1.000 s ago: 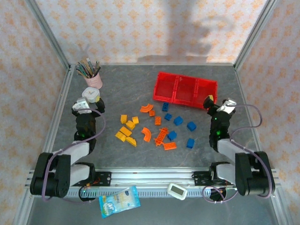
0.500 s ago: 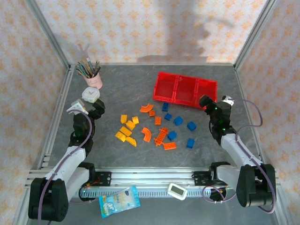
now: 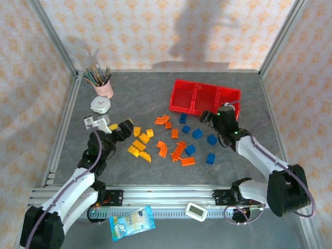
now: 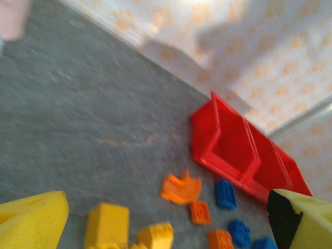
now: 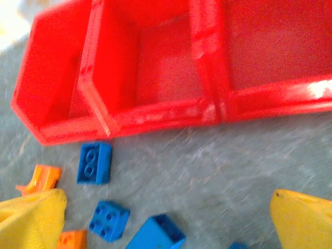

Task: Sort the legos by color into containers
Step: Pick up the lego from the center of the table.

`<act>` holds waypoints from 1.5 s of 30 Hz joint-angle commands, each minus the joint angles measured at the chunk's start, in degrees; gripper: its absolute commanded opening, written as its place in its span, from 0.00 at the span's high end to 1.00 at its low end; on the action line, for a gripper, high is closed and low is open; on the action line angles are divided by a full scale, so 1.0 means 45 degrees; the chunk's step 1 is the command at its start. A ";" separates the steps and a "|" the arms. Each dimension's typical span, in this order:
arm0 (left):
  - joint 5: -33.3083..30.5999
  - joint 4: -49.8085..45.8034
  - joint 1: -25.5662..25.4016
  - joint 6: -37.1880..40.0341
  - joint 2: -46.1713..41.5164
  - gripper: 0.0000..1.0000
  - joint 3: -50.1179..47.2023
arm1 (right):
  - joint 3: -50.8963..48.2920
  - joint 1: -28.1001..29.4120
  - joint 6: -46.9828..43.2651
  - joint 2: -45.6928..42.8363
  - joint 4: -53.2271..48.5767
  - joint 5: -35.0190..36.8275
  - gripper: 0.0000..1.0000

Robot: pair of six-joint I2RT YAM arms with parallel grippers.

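Legos (image 3: 179, 150) lie loose on the grey surface (image 3: 155, 93), spread in a band at 7 o'clock from the red tray (image 3: 179, 98). The yellow bricks (image 3: 140, 144) are on the 9 o'clock side, the orange pieces (image 3: 162, 149) in the middle and the blue bricks (image 3: 197, 134) on the 3 o'clock side. The tray sits toward 1 o'clock on the surface, its 3 compartments in a row.

At the 10 o'clock edge of the yellow bricks hangs the left pincer (image 3: 127, 127), released. In the left wrist view its 2 yellow fingers (image 4: 31, 220) stand wide apart at the frame's sides with nothing held. Between them lie 2 yellow bricks, an orange arch (image 4: 180, 187) and several blue bricks, with the tray beyond at 2 o'clock.

Between the tray's near wall and the blue bricks hovers the right pincer (image 3: 206, 118), also released. In the right wrist view its fingers (image 5: 31, 218) are spread, with 3 blue bricks on the surface between them. The nearest blue brick (image 5: 94, 163) lies just at 6 o'clock from the tray wall.

A pink cup of brushes (image 3: 104, 88) stands at 10 o'clock on the surface, with a small white box (image 3: 100, 105) just at its 6 o'clock.
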 commanded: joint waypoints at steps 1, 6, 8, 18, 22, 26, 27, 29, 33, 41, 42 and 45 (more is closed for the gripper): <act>0.0210 -0.0584 -0.1047 -0.0264 0.0271 0.01 0.0438 | 0.0779 0.1180 -0.0167 0.0805 -0.1313 0.0959 0.00; -0.0877 -0.0483 -0.3124 -0.0571 0.1201 0.01 0.0816 | 0.1609 0.2460 0.0258 0.2037 -0.1455 0.1301 0.00; -0.1296 -0.0374 -0.3774 -0.0703 0.1698 0.01 0.1033 | 0.2036 0.2773 0.0132 0.2634 -0.1333 0.1140 0.00; -0.2011 -0.0007 -0.5114 -0.0724 0.4560 0.01 0.2650 | 0.4620 0.3048 0.0339 0.6033 -0.1725 0.2007 0.11; -0.2194 0.0052 -0.5261 -0.0763 0.5363 0.01 0.3124 | 0.5271 0.3048 0.0405 0.7152 -0.1539 0.2086 0.18; -0.2337 0.0248 -0.5341 -0.0868 0.5867 0.01 0.3334 | 0.5873 0.3068 0.0402 0.8046 -0.1372 0.2008 0.24; -0.2394 0.0205 -0.5342 -0.0889 0.5947 0.01 0.3369 | 0.5976 0.3068 0.0394 0.8201 -0.1314 0.1989 0.25; -0.2494 0.0100 -0.5342 -0.0909 0.6050 0.01 0.3451 | 0.6191 0.3087 0.0420 0.8539 -0.1250 0.2041 0.28; -0.2751 -0.0004 -0.5345 -0.0929 0.6110 0.01 0.3433 | 0.6621 0.3106 0.0432 0.9145 -0.1233 0.2135 0.34; -0.3061 -0.0336 -0.5342 -0.0814 0.6050 0.01 0.3510 | 0.7369 0.3165 0.0232 0.9905 -0.1377 0.2395 0.44; -0.3065 -0.0346 -0.5342 -0.0812 0.6061 0.01 0.3511 | 0.7428 0.3165 0.0217 1.0006 -0.1427 0.2436 0.45; -0.3046 -0.0356 -0.5342 -0.0802 0.6084 0.01 0.3529 | 0.7546 0.3165 0.0175 1.0144 -0.1503 0.2541 0.46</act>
